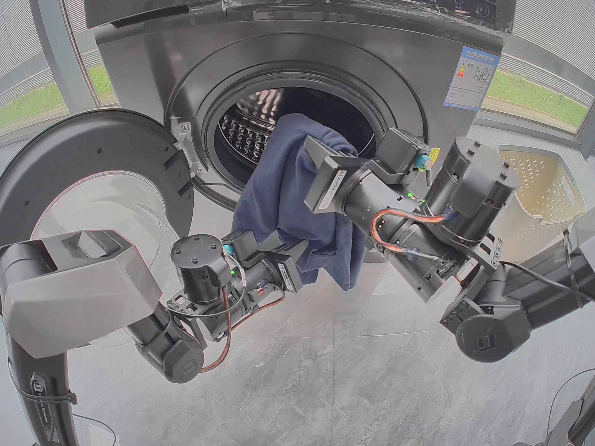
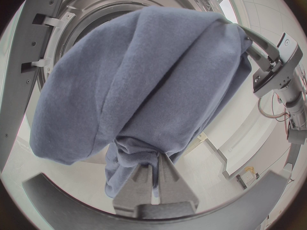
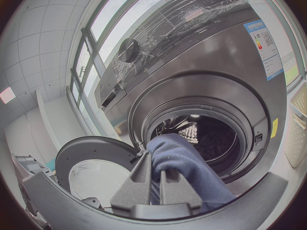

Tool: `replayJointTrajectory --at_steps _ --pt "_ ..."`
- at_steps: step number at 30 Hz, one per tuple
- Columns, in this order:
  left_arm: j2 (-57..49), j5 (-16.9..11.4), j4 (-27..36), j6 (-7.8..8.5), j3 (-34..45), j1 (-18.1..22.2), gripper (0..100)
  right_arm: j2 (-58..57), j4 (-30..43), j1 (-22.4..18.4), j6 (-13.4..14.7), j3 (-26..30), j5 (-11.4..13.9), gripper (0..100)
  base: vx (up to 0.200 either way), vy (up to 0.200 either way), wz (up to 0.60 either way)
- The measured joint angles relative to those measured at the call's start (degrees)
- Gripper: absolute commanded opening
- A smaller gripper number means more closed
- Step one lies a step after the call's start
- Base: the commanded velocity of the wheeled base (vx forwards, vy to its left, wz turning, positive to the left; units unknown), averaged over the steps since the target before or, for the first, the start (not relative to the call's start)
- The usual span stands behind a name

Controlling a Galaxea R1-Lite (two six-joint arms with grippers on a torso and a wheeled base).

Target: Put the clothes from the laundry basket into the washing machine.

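A dark blue garment (image 1: pixel 291 199) hangs in front of the washing machine (image 1: pixel 297 51), its top level with the open drum (image 1: pixel 273 125). My right gripper (image 1: pixel 313 150) is shut on the garment's upper part; in the right wrist view the fingers (image 3: pixel 140 179) pinch the blue cloth (image 3: pixel 185 166) before the drum opening (image 3: pixel 208 141). My left gripper (image 1: pixel 296 249) is shut on the lower part; in the left wrist view its fingers (image 2: pixel 174 179) clamp a bunched fold of the garment (image 2: pixel 137 80). The right gripper (image 2: pixel 252 48) also shows there at the cloth's far end.
The round washer door (image 1: pixel 93 174) stands swung open on the left. A cream laundry basket (image 1: pixel 545 193) stands to the right of the machine, beside my right arm. Grey tiled floor (image 1: pixel 347 373) lies below. Windows run behind the machine.
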Motion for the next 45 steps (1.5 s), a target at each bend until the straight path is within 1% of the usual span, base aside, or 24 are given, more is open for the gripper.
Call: replayJointTrajectory --at_steps 5,9,10,13,15,19,21,32,39,45 --pt "-0.85 -0.02 -0.83 0.02 1.41 -0.65 0 0.00 -0.05 -0.24 0.04 0.11 0.02 0 0.000 0.000 0.00" --pt "-2.89 -0.04 -1.89 0.16 4.55 -1.68 0 0.00 -0.02 -0.50 0.06 0.61 0.40 0 0.000 0.000 0.00" --pt "-3.63 -0.06 -2.26 0.20 5.63 -2.05 0 0.00 -0.02 -0.55 0.11 0.87 0.60 100 0.000 0.000 0.00" --pt "-6.11 -0.09 -3.21 0.38 8.57 -3.17 0 0.17 -0.21 -0.63 0.45 1.63 1.15 100 0.000 0.000 0.00" --pt "-8.22 -0.09 -3.62 0.79 10.45 -4.02 0 0.67 -0.98 -0.66 0.94 2.05 1.32 100 0.000 0.000 0.00" --pt "-11.52 -0.06 -3.89 1.73 12.61 -4.91 0 1.72 -3.15 -0.72 1.45 3.25 1.52 100 0.000 0.000 0.00" --pt "-12.68 -0.04 -3.91 1.87 13.18 -5.02 0 2.00 -3.23 -0.79 1.51 4.41 1.54 100 0.000 0.000 0.00" --pt "-14.82 0.38 -3.91 1.94 13.45 -4.52 0 0.84 -4.71 -1.27 1.65 10.42 1.61 100 0.000 0.000 0.00" --pt "-15.49 1.19 -4.00 1.95 12.90 -2.54 0 -1.21 -4.92 -4.40 1.62 14.18 1.58 100 0.000 0.000 0.00" --pt "-19.79 1.17 -3.93 2.06 12.70 -1.35 0 -2.06 -5.28 -5.90 1.34 17.57 1.63 100 0.000 0.000 0.00"
